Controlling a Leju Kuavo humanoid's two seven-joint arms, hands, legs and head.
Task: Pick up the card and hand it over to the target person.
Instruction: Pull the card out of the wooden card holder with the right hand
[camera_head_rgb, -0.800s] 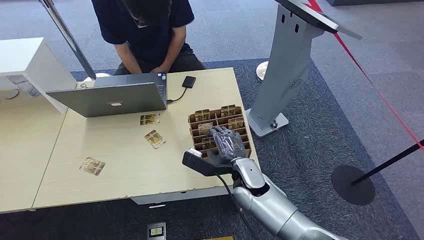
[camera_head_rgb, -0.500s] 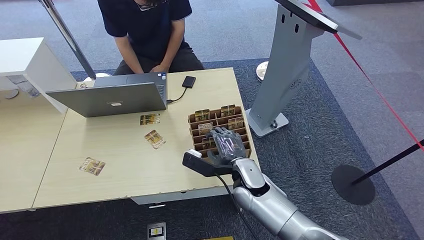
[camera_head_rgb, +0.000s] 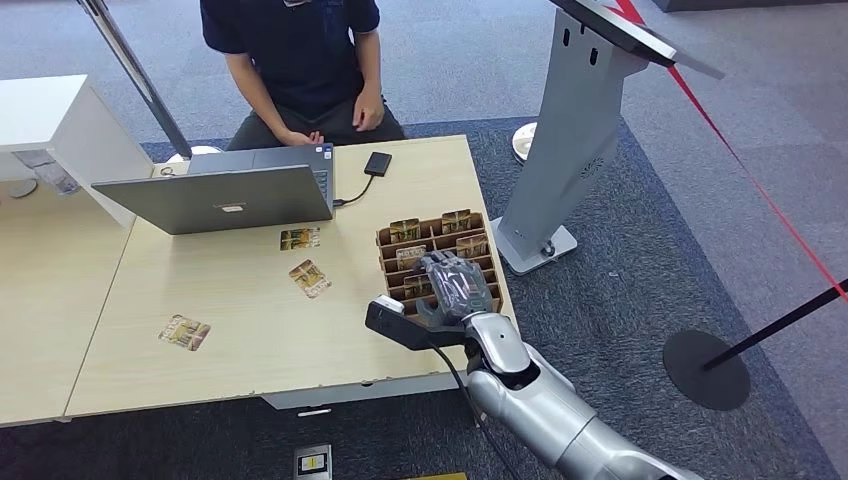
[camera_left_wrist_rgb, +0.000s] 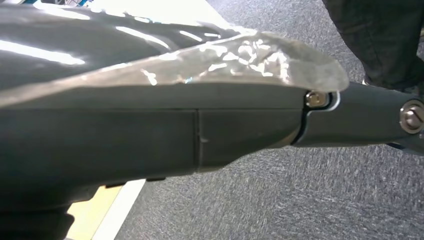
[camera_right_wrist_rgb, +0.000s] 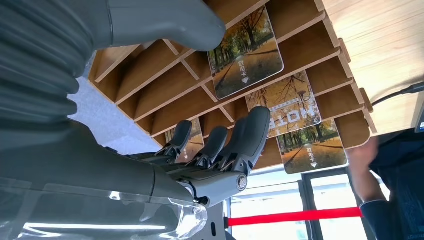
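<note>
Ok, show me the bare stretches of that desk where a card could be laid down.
The widest bare patch of the desk lies between the loose card near its left edge and the right hand. Another runs in front of the laptop, left of the two loose cards. It is crowded at the card rack under the hand.

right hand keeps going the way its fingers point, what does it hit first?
Most likely the cardboard card rack: the right hand hovers over it, fingers aimed into its slots. They would probably meet a standing card or a divider first; depth is unclear.
</note>
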